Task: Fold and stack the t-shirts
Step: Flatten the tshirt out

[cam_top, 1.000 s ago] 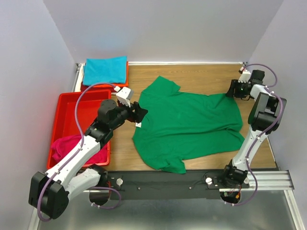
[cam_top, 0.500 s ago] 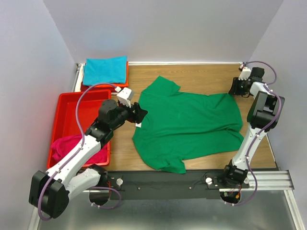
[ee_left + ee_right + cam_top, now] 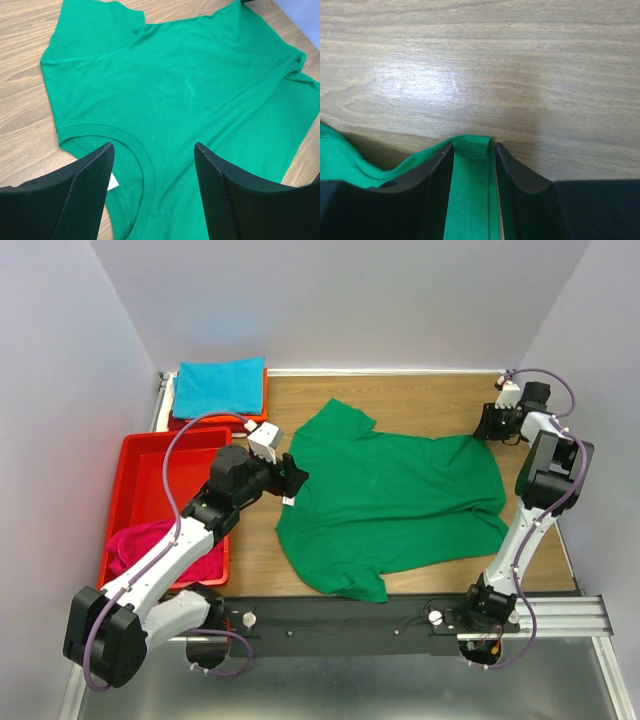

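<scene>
A green t-shirt point(image 3: 390, 495) lies spread on the wooden table, collar to the left. My left gripper point(image 3: 292, 475) is open and empty high above the collar point(image 3: 145, 165), whose white label point(image 3: 113, 182) shows beside one finger. My right gripper point(image 3: 487, 425) is at the shirt's far right corner, jaws closing on the green hem point(image 3: 470, 185), which rises off the wood between them. A folded teal t-shirt point(image 3: 220, 387) lies at the back left. A crumpled magenta t-shirt point(image 3: 150, 545) lies in the red tray. No orange or dark red shirts are in view.
A red plastic tray point(image 3: 150, 475) stands along the left side of the table, and a second red tray edge point(image 3: 262, 400) shows under the teal shirt. Grey walls close in the left, back and right sides. Bare wood point(image 3: 420, 395) runs behind the green shirt.
My right gripper has closed further with the hem between its jaws. My left gripper has stayed in place above the collar.
</scene>
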